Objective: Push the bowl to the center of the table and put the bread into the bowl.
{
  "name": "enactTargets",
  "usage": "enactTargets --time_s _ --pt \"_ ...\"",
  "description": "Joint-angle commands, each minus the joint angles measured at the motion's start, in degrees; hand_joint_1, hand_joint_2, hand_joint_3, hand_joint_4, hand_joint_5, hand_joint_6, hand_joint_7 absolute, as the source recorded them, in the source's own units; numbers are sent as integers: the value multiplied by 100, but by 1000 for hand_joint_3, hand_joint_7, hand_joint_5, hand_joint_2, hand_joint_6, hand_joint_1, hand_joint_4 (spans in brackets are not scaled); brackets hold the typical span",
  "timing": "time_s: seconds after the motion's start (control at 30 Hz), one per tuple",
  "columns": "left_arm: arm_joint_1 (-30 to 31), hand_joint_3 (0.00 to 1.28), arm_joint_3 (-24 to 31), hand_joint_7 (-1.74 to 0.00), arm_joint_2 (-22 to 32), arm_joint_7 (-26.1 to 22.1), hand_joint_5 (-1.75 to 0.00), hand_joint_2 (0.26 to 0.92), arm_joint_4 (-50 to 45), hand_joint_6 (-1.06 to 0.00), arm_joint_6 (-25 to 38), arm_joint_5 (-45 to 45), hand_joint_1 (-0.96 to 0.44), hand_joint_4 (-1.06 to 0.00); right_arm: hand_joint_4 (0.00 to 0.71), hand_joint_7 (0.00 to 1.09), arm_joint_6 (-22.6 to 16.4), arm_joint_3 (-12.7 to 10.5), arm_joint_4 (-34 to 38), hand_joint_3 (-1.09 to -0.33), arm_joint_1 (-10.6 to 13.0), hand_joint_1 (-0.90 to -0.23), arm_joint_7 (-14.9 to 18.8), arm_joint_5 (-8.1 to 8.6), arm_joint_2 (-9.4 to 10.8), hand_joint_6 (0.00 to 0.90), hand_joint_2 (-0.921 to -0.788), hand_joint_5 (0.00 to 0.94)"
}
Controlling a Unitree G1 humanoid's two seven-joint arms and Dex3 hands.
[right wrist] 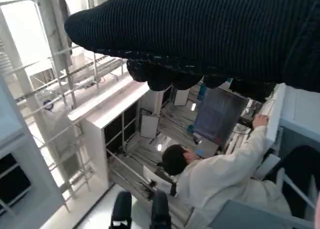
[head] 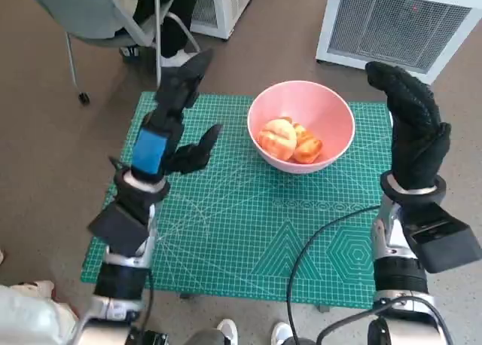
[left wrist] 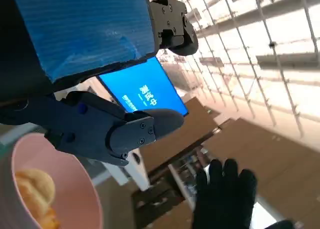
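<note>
Glove [right wrist: 210,34] overhangs a seated person [right wrist: 220,176], partly seen overhead.

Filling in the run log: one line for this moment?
bowl: on green mat | bread: in bowl | left hand: open, raised | right hand: open, raised

Evenly bright and sharp in the head view; glaring windows, blurred near hands in wrist views.

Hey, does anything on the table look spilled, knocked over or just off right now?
Nothing stands out. The pink bowl sits upright on the green mat with the bread inside; both hands are raised clear of it.
</note>
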Motion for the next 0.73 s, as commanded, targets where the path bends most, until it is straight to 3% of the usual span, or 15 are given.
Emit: enactTargets --time_s 0.03,0.73 --pt "184 629 60 -599 -102 -130 -3 921 -164 1 80 -244 -554 -204 328 118 90 26 49 -780 1 -628 94 59 41 308 -921 0" --pt "317 609 140 -583 -323 -390 0 921 -259 1 231 -585 -550 -198 316 112 255 37 -325 -778 148 -633 116 -7 -44 312 -921 0"
